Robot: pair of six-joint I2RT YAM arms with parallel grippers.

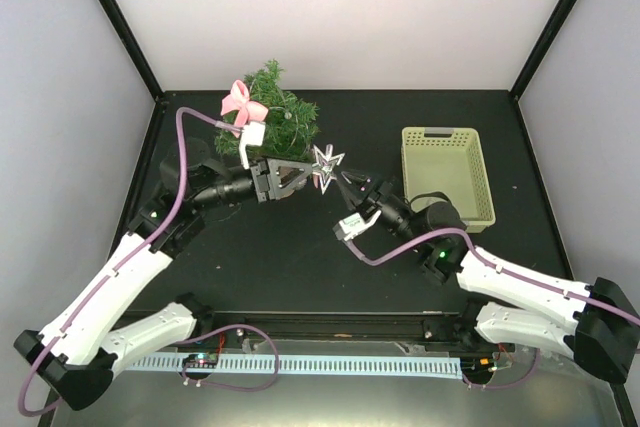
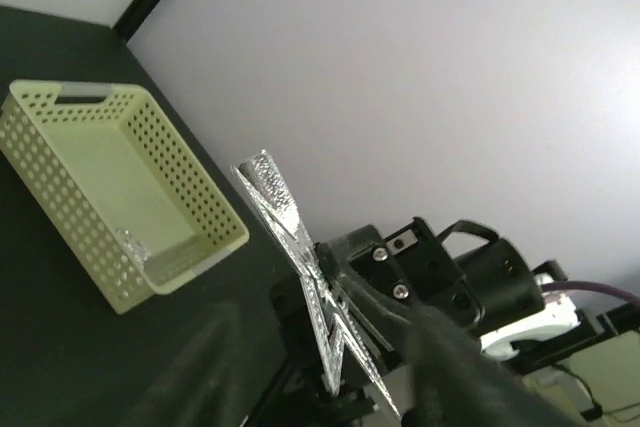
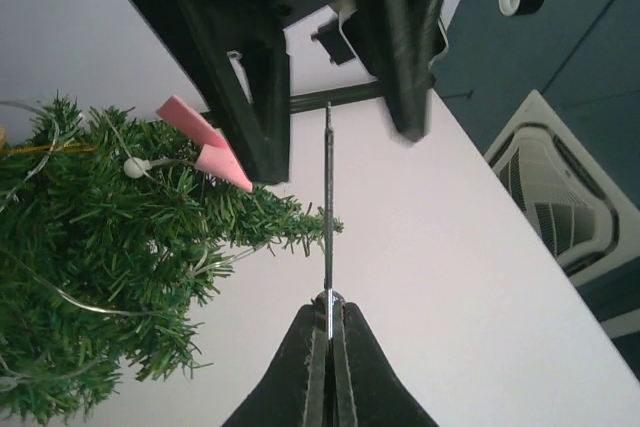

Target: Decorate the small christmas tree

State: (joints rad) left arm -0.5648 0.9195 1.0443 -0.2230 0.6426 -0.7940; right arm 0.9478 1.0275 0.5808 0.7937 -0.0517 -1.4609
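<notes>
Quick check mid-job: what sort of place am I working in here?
Probably a lab test cell: black tabletop boxed by plain white panels on black posts, ceiling air vent overhead.

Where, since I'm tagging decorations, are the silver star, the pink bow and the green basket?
silver star (image 1: 327,163): top external view, on its centre.
pink bow (image 1: 239,103): top external view, on its knot.
green basket (image 1: 440,131): top external view, on its far rim.

Black table (image 1: 300,267), pale green lattice basket (image 1: 447,175) right, small christmas tree (image 1: 285,117) rear left.
</notes>
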